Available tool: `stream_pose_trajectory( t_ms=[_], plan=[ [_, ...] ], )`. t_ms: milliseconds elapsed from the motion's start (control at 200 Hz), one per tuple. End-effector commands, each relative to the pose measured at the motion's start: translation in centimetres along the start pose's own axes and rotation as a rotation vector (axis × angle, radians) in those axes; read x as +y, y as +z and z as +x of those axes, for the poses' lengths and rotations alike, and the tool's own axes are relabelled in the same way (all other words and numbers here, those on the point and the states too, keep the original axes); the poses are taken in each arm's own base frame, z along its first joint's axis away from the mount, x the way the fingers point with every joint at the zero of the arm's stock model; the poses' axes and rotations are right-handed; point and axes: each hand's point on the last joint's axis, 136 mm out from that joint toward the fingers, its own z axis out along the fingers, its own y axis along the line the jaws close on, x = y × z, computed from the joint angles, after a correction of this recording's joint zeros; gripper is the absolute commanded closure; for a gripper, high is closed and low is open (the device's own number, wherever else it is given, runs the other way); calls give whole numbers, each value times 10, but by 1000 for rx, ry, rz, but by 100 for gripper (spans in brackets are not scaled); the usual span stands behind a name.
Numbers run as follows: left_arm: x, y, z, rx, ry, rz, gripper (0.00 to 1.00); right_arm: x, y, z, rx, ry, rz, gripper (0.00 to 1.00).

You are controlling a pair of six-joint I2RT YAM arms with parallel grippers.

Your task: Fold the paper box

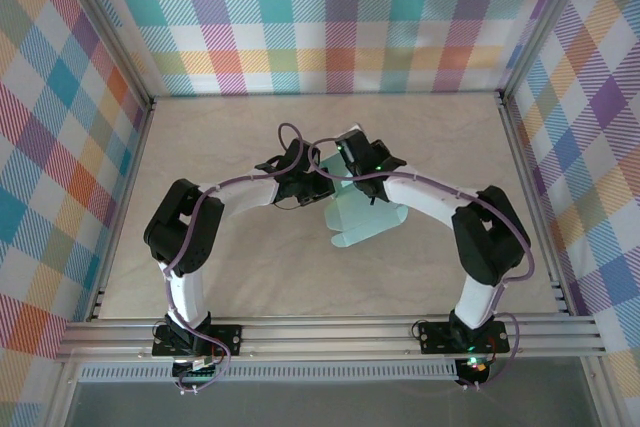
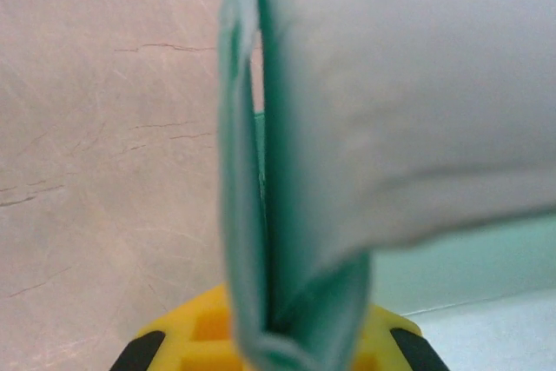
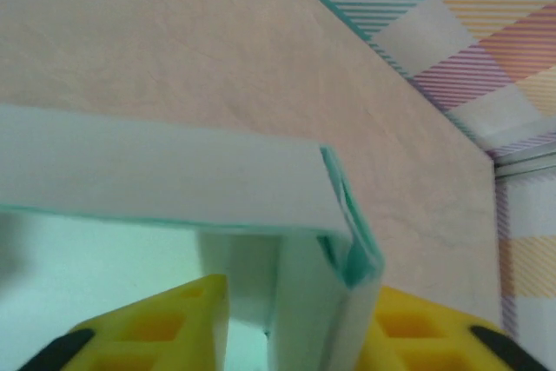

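Although one wall is stood up and doubled over, I'd call this roughly halfway. The paper box [image 1: 365,222] sits around the middle of the table [image 1: 260,277], between the two arms, with a good chunk of it lying flat. The left gripper [image 2: 278,336] is clamped on a doubled edge. The right gripper [image 3: 304,332] straddles a folded corner with a gap on one side, so it looks released. The other flaps need raising and tucking.
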Motion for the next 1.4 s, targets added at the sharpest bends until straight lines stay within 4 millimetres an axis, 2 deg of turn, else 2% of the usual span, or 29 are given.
stream_pose_trajectory(
  t_ms=[0, 275, 380, 470, 630, 760, 915, 1045, 1265, 1395],
  plan=[
    [-17, -3, -4, -8, 41, 42, 100, 3, -18, -10, -53, 63, -106, 55],
    [-17, -3, -4, -8, 44, 41, 100, -2, -48, -25, -119, 160, -276, 42],
    [-17, -3, -4, -7, 45, 43, 100, -8, -56, -26, -129, 186, -305, 40],
    [-18, -5, -4, -8, 47, 47, 100, -12, -54, -21, -111, 166, -300, 40],
    [-19, -5, -4, -8, 50, 50, 100, -15, -40, -7, -49, 106, -240, 40],
    [-19, -5, -4, -7, 52, 49, 100, -18, -37, -9, -41, 122, -218, 40],
    [-14, -8, -4, -6, 73, 16, 100, -23, -48, -17, -66, 258, -304, 39],
    [-3, -20, -7, -10, 152, -53, 100, -33, -61, -19, -96, 387, -395, 38],
    [7, -38, -8, 47, 260, -126, 100, -60, -72, -5, -134, 673, -559, 38],
    [16, -45, -8, 114, 341, -201, 100, -68, -72, 9, -120, 733, -580, 39]
  ],
)
